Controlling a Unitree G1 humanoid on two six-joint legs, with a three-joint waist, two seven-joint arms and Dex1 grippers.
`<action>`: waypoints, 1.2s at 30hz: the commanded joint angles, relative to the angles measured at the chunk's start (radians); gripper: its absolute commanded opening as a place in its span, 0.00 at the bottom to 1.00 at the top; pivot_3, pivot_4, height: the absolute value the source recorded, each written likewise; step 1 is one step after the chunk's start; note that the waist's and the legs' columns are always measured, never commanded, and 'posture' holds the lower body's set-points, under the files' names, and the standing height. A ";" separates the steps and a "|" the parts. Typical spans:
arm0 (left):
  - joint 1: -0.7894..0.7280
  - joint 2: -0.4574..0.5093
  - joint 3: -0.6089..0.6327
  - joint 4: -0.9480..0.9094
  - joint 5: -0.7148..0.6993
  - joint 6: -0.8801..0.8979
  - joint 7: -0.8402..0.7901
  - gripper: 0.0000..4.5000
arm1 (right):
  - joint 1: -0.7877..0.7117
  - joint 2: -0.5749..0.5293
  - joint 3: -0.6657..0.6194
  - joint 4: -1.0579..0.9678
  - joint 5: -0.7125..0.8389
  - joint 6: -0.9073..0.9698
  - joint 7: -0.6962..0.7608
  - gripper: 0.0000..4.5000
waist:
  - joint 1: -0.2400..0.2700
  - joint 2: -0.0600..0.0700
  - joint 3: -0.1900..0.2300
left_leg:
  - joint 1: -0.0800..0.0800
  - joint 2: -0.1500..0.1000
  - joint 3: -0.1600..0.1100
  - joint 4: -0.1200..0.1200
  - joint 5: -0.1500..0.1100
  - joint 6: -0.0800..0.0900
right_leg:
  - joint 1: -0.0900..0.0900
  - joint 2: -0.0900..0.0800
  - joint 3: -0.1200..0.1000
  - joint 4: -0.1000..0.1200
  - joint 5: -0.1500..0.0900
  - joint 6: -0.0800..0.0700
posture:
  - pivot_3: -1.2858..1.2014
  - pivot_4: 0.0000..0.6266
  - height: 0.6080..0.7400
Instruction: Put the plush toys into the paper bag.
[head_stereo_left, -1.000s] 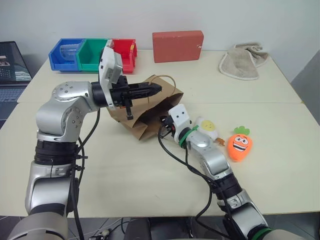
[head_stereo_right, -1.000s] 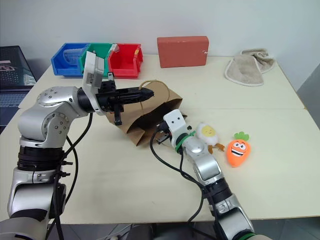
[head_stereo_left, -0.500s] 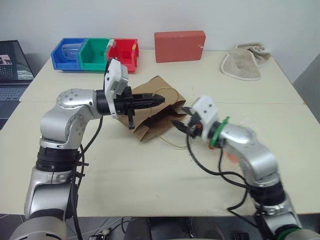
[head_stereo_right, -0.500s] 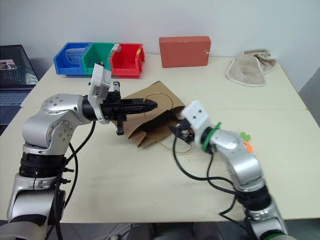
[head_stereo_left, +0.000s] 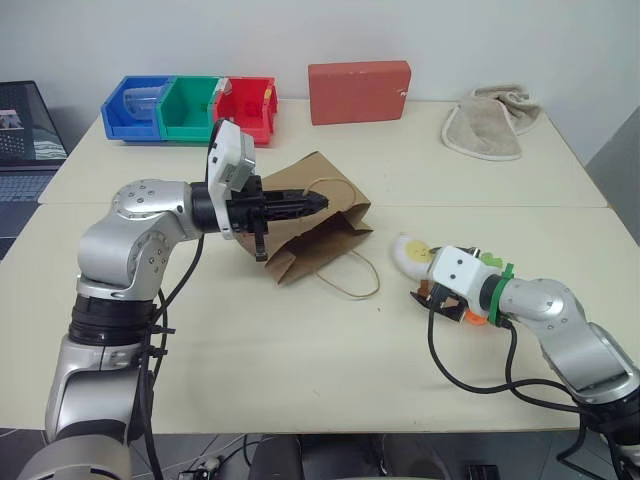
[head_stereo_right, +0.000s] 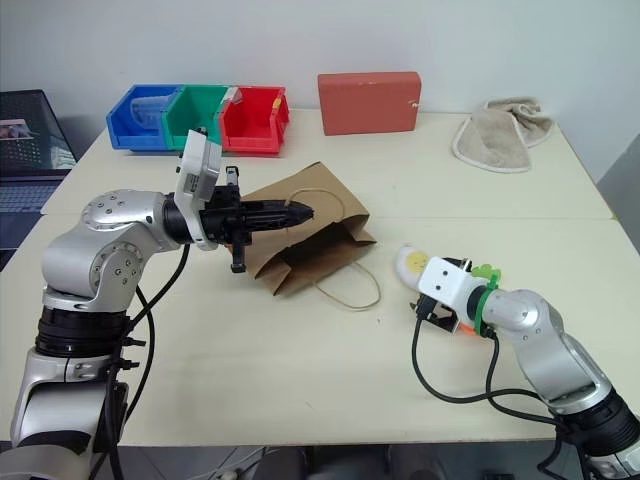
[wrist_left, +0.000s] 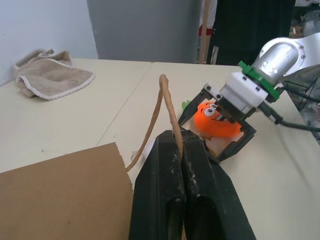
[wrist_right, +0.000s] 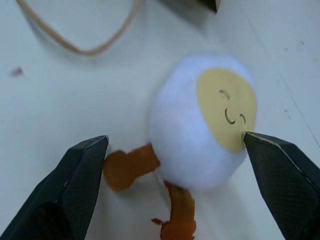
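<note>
At the rear left of the worktop (head_stereo_left: 300, 360) we see three bins, blue (head_stereo_left: 135, 108), green (head_stereo_left: 188, 108) and red (head_stereo_left: 250, 107), side by side. A red box (head_stereo_left: 358, 92) stands to their right, and a beige towel (head_stereo_left: 488, 125) lies at the rear right.

Nearer the middle, the left gripper (head_stereo_left: 312, 203) points level toward the right. Its jaws are closed on one twine handle (wrist_left: 167, 107) of the paper bag (head_stereo_left: 320, 232), pinching the loop between the two black fingers. The bag lies on its side on the worktop with its mouth toward the right. Its second handle (head_stereo_left: 350, 283) lies loose on the worktop in front of the mouth.

To the right of the bag, a little apart from it, we find the two plush toys on the worktop. The egg toy (wrist_right: 200, 125), white with a yellow face and brown legs, lies nearest the bag. The carrot toy (wrist_left: 215, 120) lies just beside it, mostly behind the right gripper (wrist_right: 175, 170) in the head views.

The right gripper sits low over the egg toy. Its jaws stand wide, one finger on each side of the toy. We cannot tell whether a fingertip touches it.
</note>
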 joint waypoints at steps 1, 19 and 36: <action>0.002 0.026 0.042 -0.038 -0.023 -0.001 -0.008 0.00 | -0.013 0.020 -0.003 0.018 -0.035 -0.057 -0.015 0.79 | 0.000 0.000 0.000 | 0.000 0.000 0.000 0.000 0.000 0.000 | 0.000 0.000 0.000 0.000 0.000 0.000 | 0.52 0.24 1.00; -0.010 0.035 0.051 -0.036 -0.049 0.020 0.001 0.00 | -0.149 -0.010 -0.145 -0.177 0.232 0.063 0.241 0.00 | -0.002 0.001 0.001 | 0.000 0.000 0.000 0.000 0.000 0.000 | 0.000 0.000 -0.001 0.001 0.000 0.000 | 0.52 0.24 1.00; -0.035 0.025 0.045 -0.051 -0.071 0.039 -0.010 0.00 | -0.484 0.401 0.189 0.235 0.039 -0.002 0.081 0.00 | 0.001 0.000 0.001 | -0.001 0.001 -0.002 0.000 0.001 -0.002 | -0.002 0.000 -0.003 0.002 0.000 0.000 | 0.52 0.24 1.00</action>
